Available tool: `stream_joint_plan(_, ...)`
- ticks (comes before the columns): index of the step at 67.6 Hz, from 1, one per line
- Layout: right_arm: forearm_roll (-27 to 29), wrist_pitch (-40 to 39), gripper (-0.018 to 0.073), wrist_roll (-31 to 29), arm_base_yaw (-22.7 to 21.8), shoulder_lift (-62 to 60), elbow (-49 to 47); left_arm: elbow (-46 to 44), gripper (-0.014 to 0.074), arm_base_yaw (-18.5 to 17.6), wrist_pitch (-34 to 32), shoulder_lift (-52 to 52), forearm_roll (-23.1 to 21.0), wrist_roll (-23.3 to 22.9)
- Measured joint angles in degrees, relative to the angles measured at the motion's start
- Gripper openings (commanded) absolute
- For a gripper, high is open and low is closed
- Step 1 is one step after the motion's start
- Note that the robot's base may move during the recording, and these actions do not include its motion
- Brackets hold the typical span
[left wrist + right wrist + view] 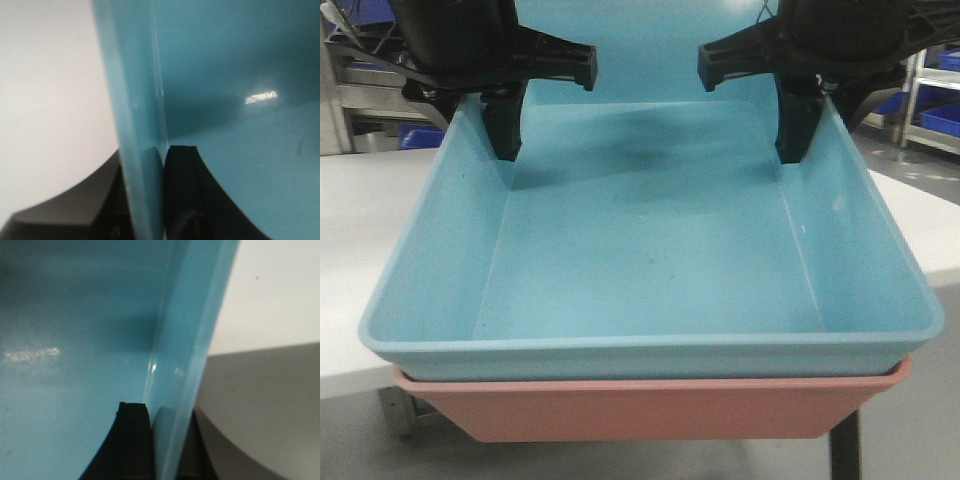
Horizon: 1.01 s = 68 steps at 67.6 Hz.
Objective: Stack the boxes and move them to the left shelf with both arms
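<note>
The light blue box [650,260] sits nested inside the salmon-pink box [650,405], and the stack fills the front view. My left gripper [488,125] is shut on the blue box's left wall, one finger inside and one outside. My right gripper [810,125] is shut on the right wall in the same way. In the left wrist view the left gripper [147,156] pinches the blue wall [135,100]. In the right wrist view the right gripper [165,412] clamps the blue wall [192,330]. The left shelf is partly in view.
The white tabletop [355,230] lies behind and beside the stack, which overhangs its front edge. A dark table leg [845,450] shows below right. Metal racking with dark blue bins stands at the back left [420,135] and back right [940,115].
</note>
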Motion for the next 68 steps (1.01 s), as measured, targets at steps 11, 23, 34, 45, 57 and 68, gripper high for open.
stream_joint_plan(11, 0.00, 0.00, 0.0056, 0.00, 0.00, 0.00, 0.00, 0.00, -0.0003, 0.00, 0.00, 0.00, 0.00, 0.00)
stream_joint_plan(23, 0.09, 0.00, 0.0056, 0.00, 0.00, 0.00, 0.00, 0.00, -0.0003, 0.00, 0.00, 0.00, 0.00, 0.00)
stream_joint_plan(34, 0.09, 0.00, 0.0056, 0.00, 0.00, 0.00, 0.00, 0.00, -0.0003, 0.00, 0.00, 0.00, 0.00, 0.00)
stream_joint_plan(45, 0.09, 0.00, 0.0056, 0.00, 0.00, 0.00, 0.00, 0.00, -0.0003, 0.00, 0.00, 0.00, 0.00, 0.00)
stream_joint_plan(57, 0.09, 0.00, 0.0056, 0.00, 0.00, 0.00, 0.00, 0.00, -0.0003, 0.00, 0.00, 0.00, 0.00, 0.00)
stream_joint_plan(68, 0.09, 0.00, 0.0056, 0.00, 0.00, 0.00, 0.00, 0.00, -0.0003, 0.00, -0.09, 0.00, 0.00, 0.00)
